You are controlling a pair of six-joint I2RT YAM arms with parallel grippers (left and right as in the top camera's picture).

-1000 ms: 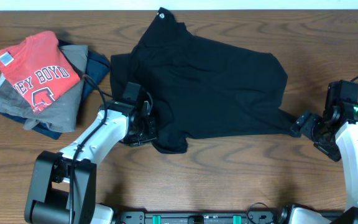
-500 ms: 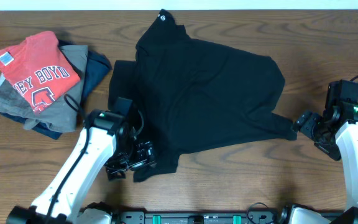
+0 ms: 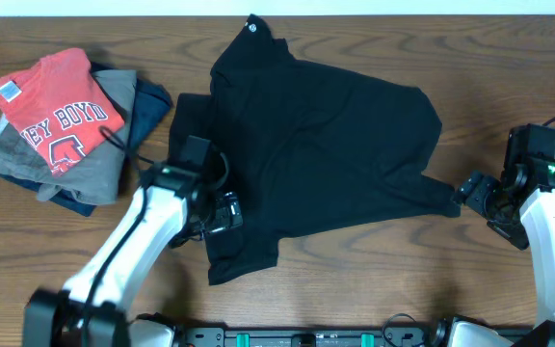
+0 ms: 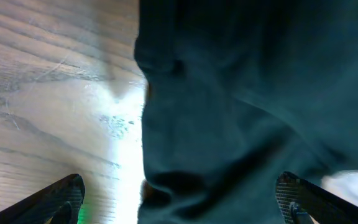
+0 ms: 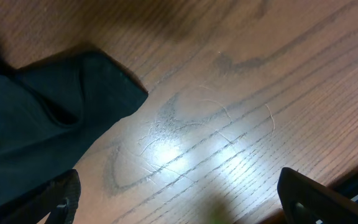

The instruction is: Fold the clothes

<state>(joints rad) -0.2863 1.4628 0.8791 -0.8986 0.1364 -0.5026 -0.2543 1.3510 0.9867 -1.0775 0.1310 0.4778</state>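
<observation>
From above, your left pincer (image 3: 222,212) sits over the lower left edge of the black T-shirt (image 3: 326,135). The shirt spreads up and to the right of it across the table (image 3: 355,289). Your right pincer (image 3: 470,191) lies just off the shirt's lower right corner, pointing at the cloth. Well to the left of your left pincer is a pile of folded garments (image 3: 114,169) topped by a red T-shirt (image 3: 56,111), apart from the black one.

In your left wrist view, the fingertips (image 4: 58,196) stand wide apart at the bottom corners and are not closed on anything. Black fabric fills the span between and ahead of them, with bare wood beside the left one.

In your right wrist view, the fingertips (image 5: 64,199) are likewise spread wide with bare wood between them. The shirt's corner lies ahead and to the left.
</observation>
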